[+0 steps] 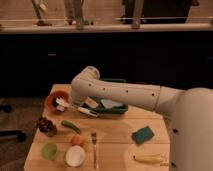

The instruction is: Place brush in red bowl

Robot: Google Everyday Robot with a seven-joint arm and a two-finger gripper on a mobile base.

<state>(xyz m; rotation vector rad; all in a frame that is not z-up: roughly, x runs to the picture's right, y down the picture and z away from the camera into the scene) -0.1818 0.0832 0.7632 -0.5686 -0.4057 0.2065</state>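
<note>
The red bowl stands at the table's back left, partly covered by my arm. My gripper is under the white wrist, just right of the bowl, and is shut on the brush. The brush is a slim white stick held nearly level above the table. Its rounded white end reaches over the bowl's right rim, and its other end points right towards the green tray. The fingers themselves are mostly hidden by the wrist.
A green tray sits behind my arm. In front lie dark grapes, a green pepper, an orange piece, a metal fork, a white bowl, a green cup, a green sponge and a banana.
</note>
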